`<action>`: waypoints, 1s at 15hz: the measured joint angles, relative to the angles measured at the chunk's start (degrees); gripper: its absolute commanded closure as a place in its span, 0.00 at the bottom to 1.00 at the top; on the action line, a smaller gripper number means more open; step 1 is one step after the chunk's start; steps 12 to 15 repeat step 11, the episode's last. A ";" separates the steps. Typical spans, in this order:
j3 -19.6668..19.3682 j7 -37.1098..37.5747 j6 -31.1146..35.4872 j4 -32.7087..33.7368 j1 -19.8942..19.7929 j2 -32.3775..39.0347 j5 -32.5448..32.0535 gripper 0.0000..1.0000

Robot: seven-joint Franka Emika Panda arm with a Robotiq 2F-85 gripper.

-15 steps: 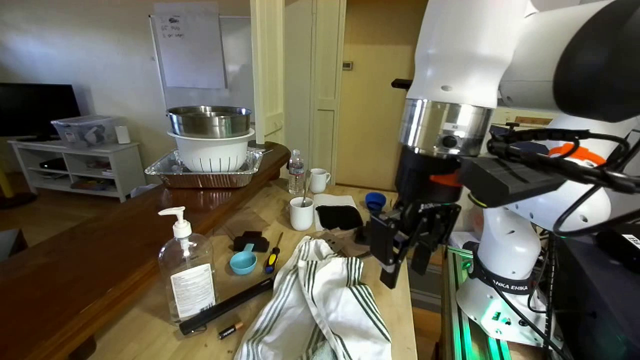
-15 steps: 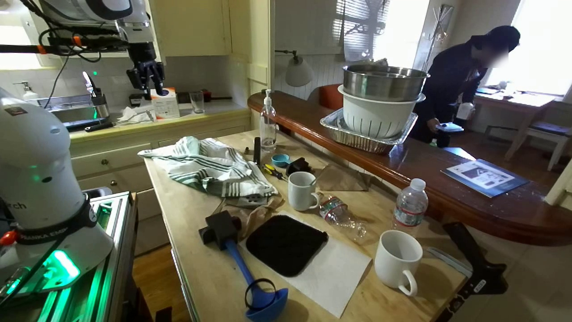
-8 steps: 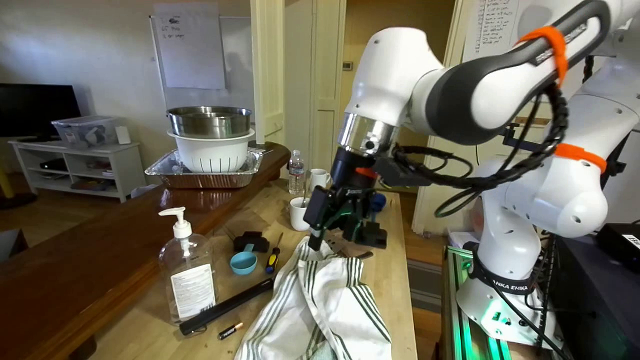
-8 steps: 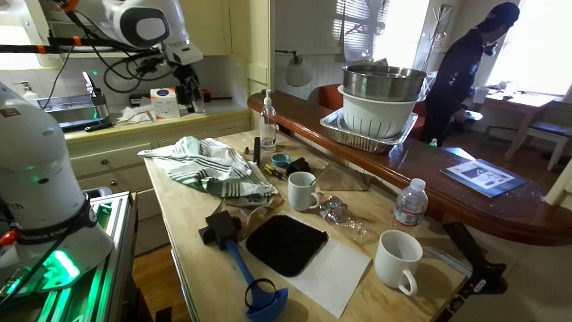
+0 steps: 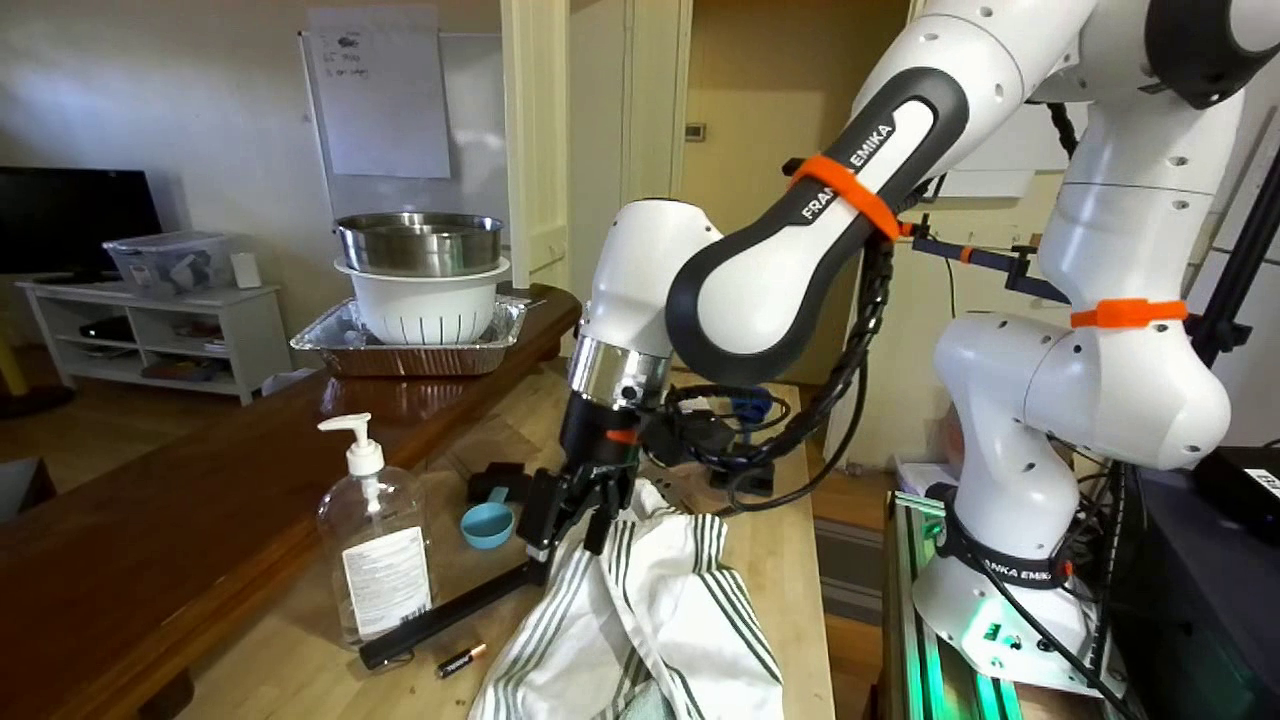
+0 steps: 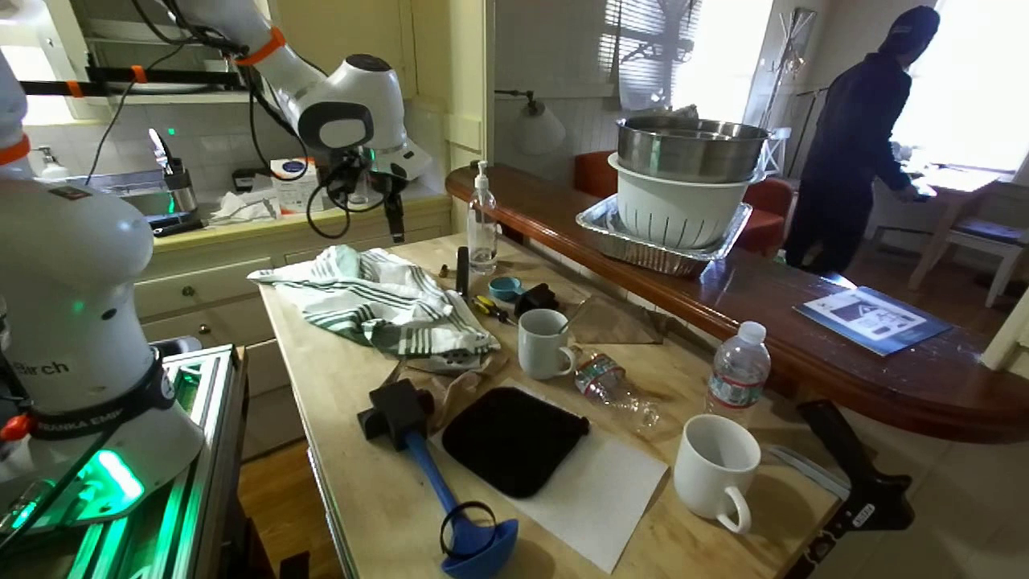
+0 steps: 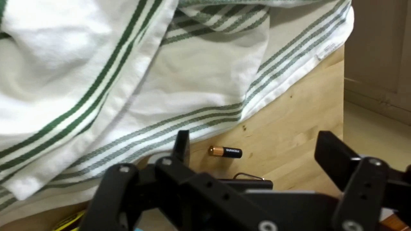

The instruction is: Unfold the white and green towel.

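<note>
The white and green towel (image 5: 690, 610) lies crumpled with overlapping folds on the wooden table. It also lies at the far end of the table in an exterior view (image 6: 362, 301) and fills the upper left of the wrist view (image 7: 199, 73). My gripper (image 5: 568, 548) hangs above the table beside the towel's edge on the soap bottle side. In an exterior view the gripper (image 6: 395, 221) is partly hidden behind the wrist and cables. In the wrist view the gripper (image 7: 253, 138) has its fingers wide apart with nothing between them. It does not appear to touch the towel.
A soap bottle (image 5: 380, 560), a black bar (image 5: 450, 612), a battery (image 5: 461, 660) and a blue scoop (image 5: 487, 525) lie near the towel. A white mug (image 6: 543, 344), a blue-handled mallet (image 6: 430, 466) and a black pad (image 6: 514, 441) stand or lie farther along the table.
My arm has swung out over the table and come down. The gripper has moved from beyond the table's side to low above the towel's edge. The towel has not moved.
</note>
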 measured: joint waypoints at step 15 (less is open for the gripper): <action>-0.86 -1.03 0.00 1.65 1.09 1.44 0.30 0.00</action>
